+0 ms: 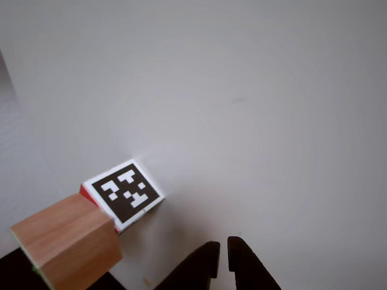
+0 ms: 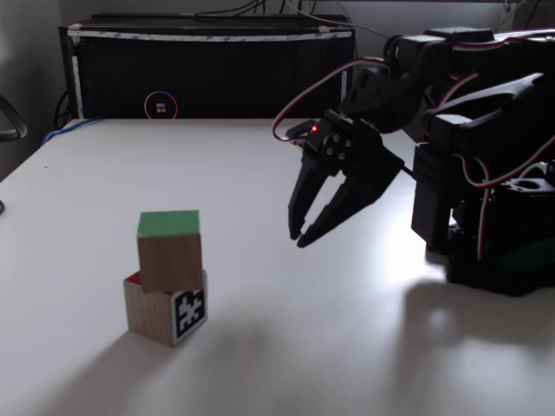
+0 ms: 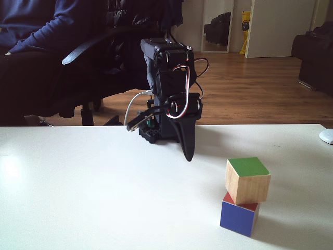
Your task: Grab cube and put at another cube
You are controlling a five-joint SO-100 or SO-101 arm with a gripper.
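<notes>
End effector [image 2: 300, 235] slightly parted, empty, apart from cube [image 2: 170, 250] atop another cube [image 2: 165, 317].

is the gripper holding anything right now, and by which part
Nothing is held. The gripper hangs empty above the table, apart from the wooden cube, which sits stacked on the marker cube.

The cube [image 2: 170, 250] is bare light wood with visible grain, matt, its top face [image 3: 248, 166] flat green; the marker cube [image 1: 123, 193] beneath carries a smooth black-and-white printed face; the gripper [image 2: 300, 237] looks like matt black plastic; the counter [image 2: 286, 347] is smooth white with a soft sheen.
</notes>
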